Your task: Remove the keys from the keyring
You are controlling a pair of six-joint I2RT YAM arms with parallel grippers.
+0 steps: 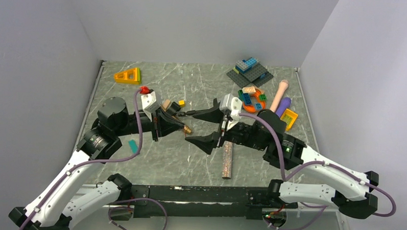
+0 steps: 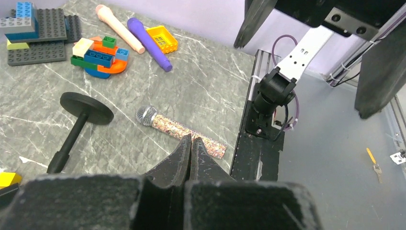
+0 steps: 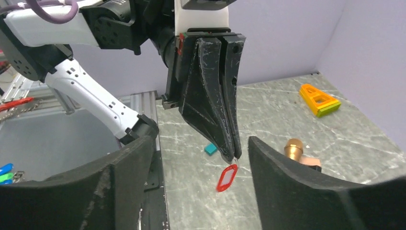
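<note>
"So, where's the thing we're after?"

"I only see its red tag. It dangles above the table, right under the tips of my left pincer. What joins it to the tips is too small to tell."

"And that pincer?"

"Pinched fully together, the tag hanging from it. My right pincer gapes wide and holds nothing. It faces the left one, a finger on either side of the tag."
</note>
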